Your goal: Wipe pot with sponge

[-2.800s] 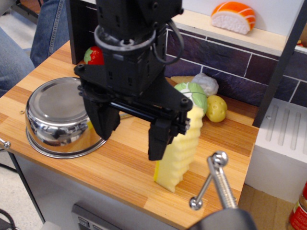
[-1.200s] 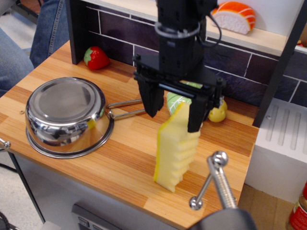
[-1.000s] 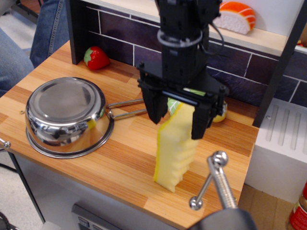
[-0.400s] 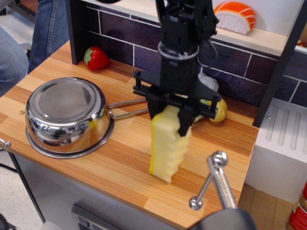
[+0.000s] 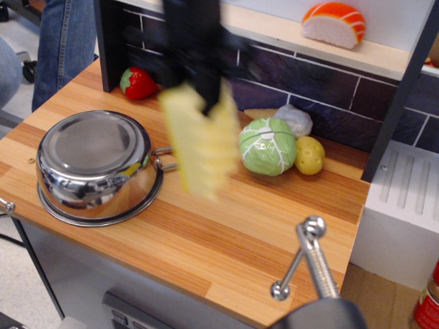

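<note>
One sponge [image 5: 199, 142] hangs upright off the table [image 5: 206, 240], long axis vertical, beside the upside-down pot [image 5: 96, 164]; we see the blurred gripper [image 5: 197, 92] clamped on its top.

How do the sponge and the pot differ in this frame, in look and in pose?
The sponge is pale yellow, ridged and matte; the pot is shiny steel, round and smooth. The sponge hangs in the air, held by the pincer and motion-blurred; the pot rests upside down on the wooden counter, sharp. The sponge stands tall and narrow; the pot sits low and wide.
</note>
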Available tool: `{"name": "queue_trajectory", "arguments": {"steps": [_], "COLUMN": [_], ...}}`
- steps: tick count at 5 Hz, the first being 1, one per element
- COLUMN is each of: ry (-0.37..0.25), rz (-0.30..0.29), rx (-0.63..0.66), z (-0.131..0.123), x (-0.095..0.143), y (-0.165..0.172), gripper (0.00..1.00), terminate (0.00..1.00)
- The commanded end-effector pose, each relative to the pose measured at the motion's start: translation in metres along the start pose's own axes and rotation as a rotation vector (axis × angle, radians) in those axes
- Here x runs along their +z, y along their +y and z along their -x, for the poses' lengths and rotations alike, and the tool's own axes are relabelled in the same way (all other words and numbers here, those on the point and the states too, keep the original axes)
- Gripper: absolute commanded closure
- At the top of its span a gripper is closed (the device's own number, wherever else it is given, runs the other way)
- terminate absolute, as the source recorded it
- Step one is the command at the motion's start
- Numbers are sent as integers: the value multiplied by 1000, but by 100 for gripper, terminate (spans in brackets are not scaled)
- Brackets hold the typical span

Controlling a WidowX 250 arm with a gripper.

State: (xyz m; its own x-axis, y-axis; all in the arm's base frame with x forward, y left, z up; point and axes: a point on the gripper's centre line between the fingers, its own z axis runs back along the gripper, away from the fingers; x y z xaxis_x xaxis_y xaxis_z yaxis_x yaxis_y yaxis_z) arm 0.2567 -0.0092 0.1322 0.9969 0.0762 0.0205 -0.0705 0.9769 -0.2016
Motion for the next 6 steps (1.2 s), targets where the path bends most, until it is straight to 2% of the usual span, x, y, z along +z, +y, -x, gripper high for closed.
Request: {"name": "queue_trajectory", "arguments": {"steps": [1,2,3,4,5,6], "ry": [-104,-102,-112,-79,-164,-249], "rz": [-17,-52,-88,-126,-176,-255], "rx": [3,91,117,155,153,148], "z": [4,5,3,8,11,14], "x": [25,20,15,1,3,14], "y": [61,84,90,98,103,118], "gripper": [100,100,100,100,100,100], "terminate": [0,0,0,0,0,0]}}
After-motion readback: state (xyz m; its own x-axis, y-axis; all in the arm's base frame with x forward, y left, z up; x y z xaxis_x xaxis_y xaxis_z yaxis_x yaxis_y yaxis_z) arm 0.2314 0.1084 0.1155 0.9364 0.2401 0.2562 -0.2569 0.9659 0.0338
